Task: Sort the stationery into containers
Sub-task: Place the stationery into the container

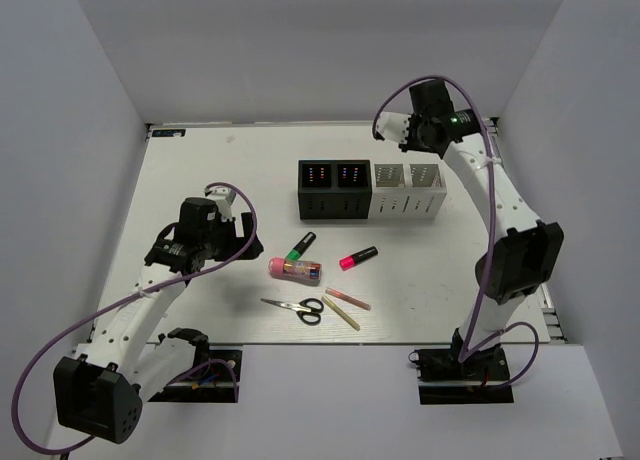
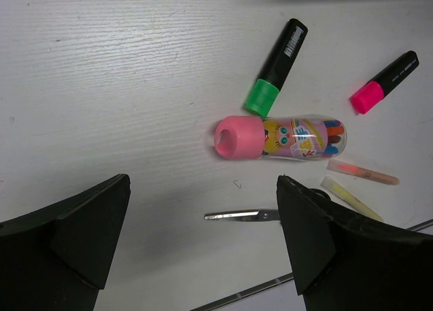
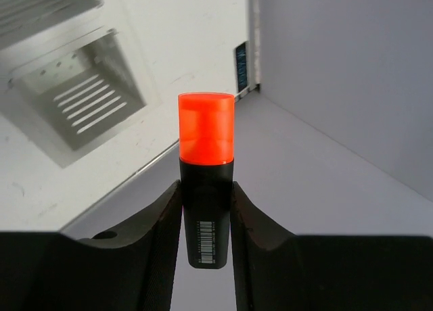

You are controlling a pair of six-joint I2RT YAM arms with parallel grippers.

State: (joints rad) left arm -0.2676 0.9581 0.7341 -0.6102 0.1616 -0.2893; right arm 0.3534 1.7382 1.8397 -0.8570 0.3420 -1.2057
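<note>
A marker (image 3: pixel 206 142) is clamped in the right gripper (image 3: pixel 205 193). The left gripper (image 2: pixel 203 189) is spread, scissors (image 2: pixel 242 216) partly hidden by it.

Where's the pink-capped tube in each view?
Top external: pink-capped tube lies mid-table, just left of centre.
Left wrist: pink-capped tube lies right of centre, lengthwise across the picture.
Right wrist: not in it; only the gripped orange-capped marker shows.
Shared landmark: green-capped marker, its green cap close to the tube's pink end.
</note>
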